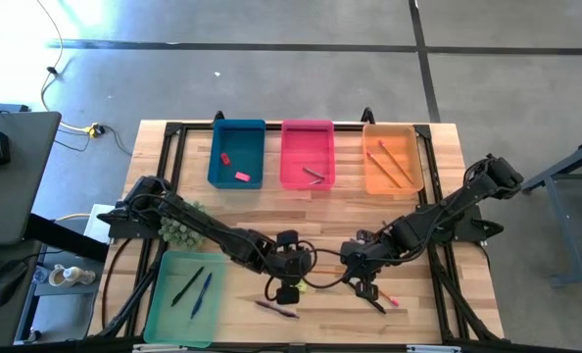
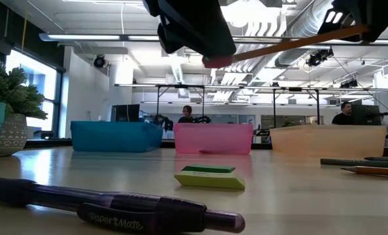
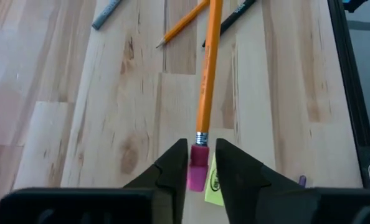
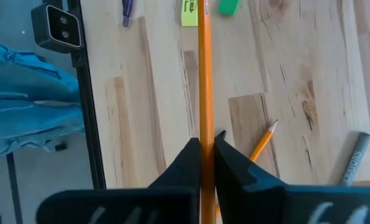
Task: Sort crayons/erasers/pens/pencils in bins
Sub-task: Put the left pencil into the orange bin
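Observation:
An orange pencil [image 1: 330, 264] with a pink eraser end hangs above the table between my two grippers. My right gripper [image 4: 205, 144] is shut on its shaft. My left gripper [image 3: 200, 149] is open a little, its fingers on either side of the pink eraser end [image 3: 197, 168]. The dark blue bin [image 1: 237, 152], pink bin [image 1: 307, 152] and orange bin [image 1: 392, 157] stand along the far edge. The mint green bin [image 1: 185, 294] at the near left holds two pens. A purple pen [image 2: 115, 209], a green eraser and a yellow eraser [image 2: 210, 177] lie flat on the table. My left gripper's fingers flank the pencil's pink eraser end [image 3: 196, 177]. A gap shows beside one finger [image 3: 232, 168]; whether the other touches the eraser, I cannot tell. My right gripper pinches the pencil's shaft [image 4: 204, 121] between its two fingers, slanting down from above. The pencil is lifted clear of the table, near level, its eraser end [image 2: 217, 62] slightly lower.
Below the grippers lie another pencil [image 4: 263, 140], a grey crayon [image 4: 354, 158] and a dark pen [image 3: 228, 18]. A spiky green plant [image 1: 178, 227] stands by the left arm. The orange bin holds pencils, the blue bin small erasers. Bare wood lies between the grippers and the far bins.

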